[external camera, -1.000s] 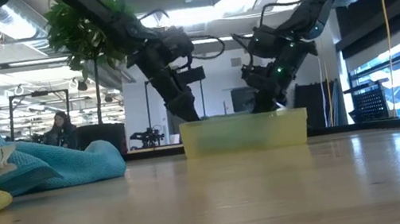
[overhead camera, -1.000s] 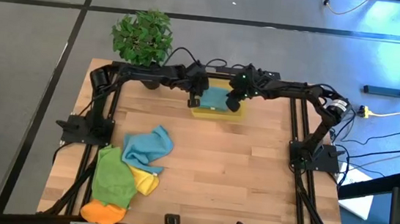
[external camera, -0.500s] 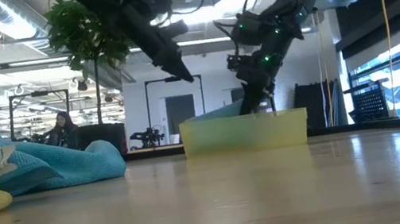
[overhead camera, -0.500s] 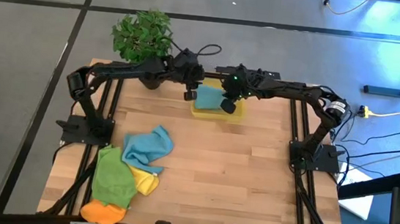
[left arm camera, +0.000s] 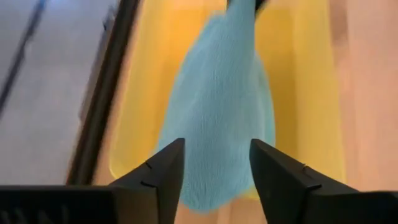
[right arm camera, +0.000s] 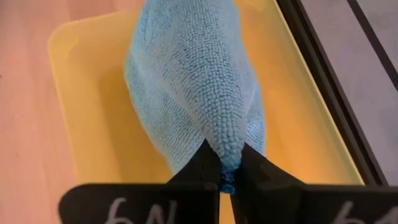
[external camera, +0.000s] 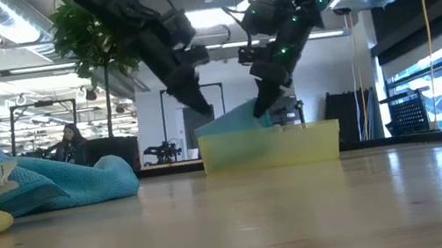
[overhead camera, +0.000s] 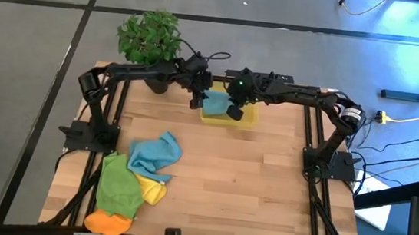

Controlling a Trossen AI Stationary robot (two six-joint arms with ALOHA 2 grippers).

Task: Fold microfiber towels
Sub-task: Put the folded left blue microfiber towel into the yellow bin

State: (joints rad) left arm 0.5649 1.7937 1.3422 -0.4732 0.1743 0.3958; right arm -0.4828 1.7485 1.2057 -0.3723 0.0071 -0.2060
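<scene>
1 teal towel (right arm camera: 186,81) in right tool (right arm camera: 225,163)

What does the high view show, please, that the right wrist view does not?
Only the high view shows the loose pile of teal, green, yellow and orange microfiber towels and the left pincer. Only the right wrist view shows the right pincer pinching the teal-blue microfiber towel. Both show that towel over the translucent yellow plastic bin.

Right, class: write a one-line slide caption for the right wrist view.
Right gripper pinches a teal-blue towel above the yellow bin.
</scene>
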